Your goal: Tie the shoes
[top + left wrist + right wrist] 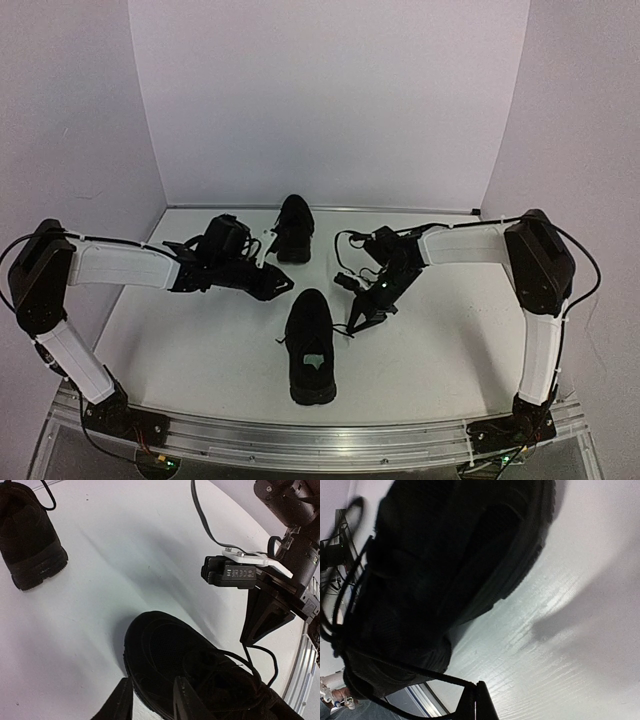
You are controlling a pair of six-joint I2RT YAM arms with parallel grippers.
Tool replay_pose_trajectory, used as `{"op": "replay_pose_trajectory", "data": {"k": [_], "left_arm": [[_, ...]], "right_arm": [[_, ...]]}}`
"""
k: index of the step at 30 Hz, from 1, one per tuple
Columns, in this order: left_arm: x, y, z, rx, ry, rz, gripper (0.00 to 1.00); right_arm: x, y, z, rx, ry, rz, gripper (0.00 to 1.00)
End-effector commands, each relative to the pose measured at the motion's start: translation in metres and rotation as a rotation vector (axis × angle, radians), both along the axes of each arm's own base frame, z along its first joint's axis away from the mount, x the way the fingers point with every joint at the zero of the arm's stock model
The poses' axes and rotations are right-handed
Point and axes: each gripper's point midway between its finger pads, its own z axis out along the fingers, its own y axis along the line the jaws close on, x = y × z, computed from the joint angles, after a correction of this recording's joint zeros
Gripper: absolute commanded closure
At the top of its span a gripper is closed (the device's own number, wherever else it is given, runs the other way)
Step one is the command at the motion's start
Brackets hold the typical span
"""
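"While the near shoe (311, 350) sits mid-way on the tabletop (200, 350), toe at 12 o'clock toward the far shoe (293, 228), where would you grip?"

"Not the body; it looks soft but bulky. The lace (445, 678) is thin, limp, likely slippery. The right pincer (477, 702), at the shoe's 2 o'clock, is pressed together on one strand. The left pincer (152, 702), at 11, is spread, holding nothing. Pinch strands near their ends."

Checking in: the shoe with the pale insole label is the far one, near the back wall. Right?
No. The pale insole label sits inside the near shoe, closer to the arm bases; the far shoe near the back wall shows none. The top external view shows it.
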Motion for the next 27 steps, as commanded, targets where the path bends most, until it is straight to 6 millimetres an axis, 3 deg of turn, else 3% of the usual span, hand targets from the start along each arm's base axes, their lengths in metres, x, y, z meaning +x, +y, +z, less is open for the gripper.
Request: {"op": "replay_pose_trajectory", "data": {"k": [1, 5, 8, 11, 17, 27], "left_arm": [[0.012, 0.016, 0.044, -0.070, -0.131, -0.003, 0.68], [-0.007, 0.025, 0.043, -0.013, -0.192, -0.139, 0.68], [-0.032, 0.022, 0.030, 0.028, -0.189, -0.314, 0.68], [-0.043, 0.017, 0.017, 0.072, -0.180, -0.455, 0.69], [-0.038, 0.002, 0.013, 0.094, -0.212, -0.571, 0.67], [-0.047, -0.024, -0.002, 0.126, -0.212, -0.710, 0.67]], "right_arm": [[0.002, 0.010, 0.032, 0.097, -0.019, 0.031, 1.00], [-0.003, 0.008, 0.031, 0.105, -0.008, 0.045, 0.98], [-0.004, 0.007, 0.028, 0.095, -0.005, 0.043, 0.97], [-0.006, 0.005, 0.026, 0.089, 0.002, 0.043, 0.97], [-0.008, 0.003, 0.023, 0.078, 0.011, 0.042, 0.92], [-0.010, 0.005, 0.023, 0.094, 0.032, 0.050, 0.78]]}}
